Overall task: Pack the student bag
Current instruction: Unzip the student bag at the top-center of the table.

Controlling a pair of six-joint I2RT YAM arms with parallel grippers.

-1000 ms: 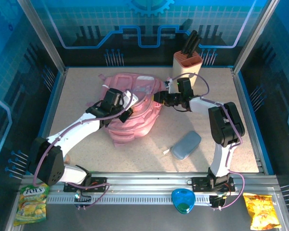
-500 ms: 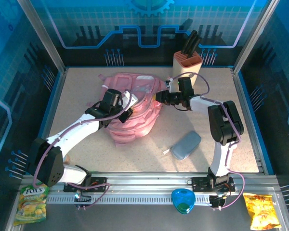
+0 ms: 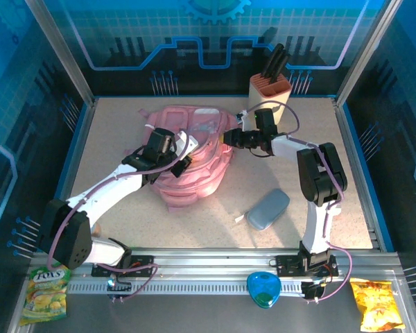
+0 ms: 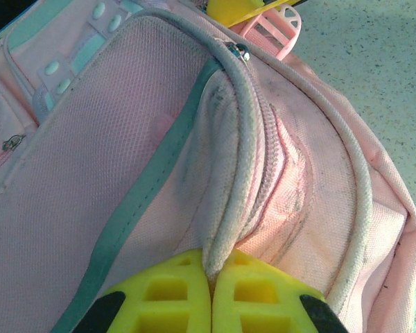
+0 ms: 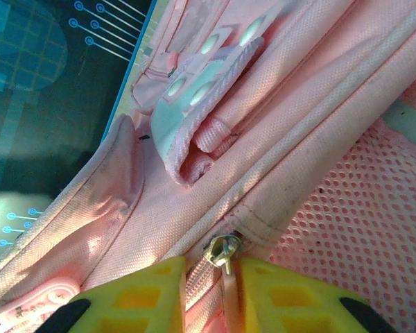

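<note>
— The left gripper is clamped on a piped seam of the student bag. The right gripper is closing on the bag's zipper pull.
— Where does the bag lie?
— On the table, between both grippers and touching each.
— Its look?
— Soft pink fabric with a mesh panel and teal trim. The piping is scuffed grey.

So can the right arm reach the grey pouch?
Probably yes: the grey pouch lies uncovered, close by. But the right fingers are closing on the student bag's zip pull, so they must back off first.
</note>
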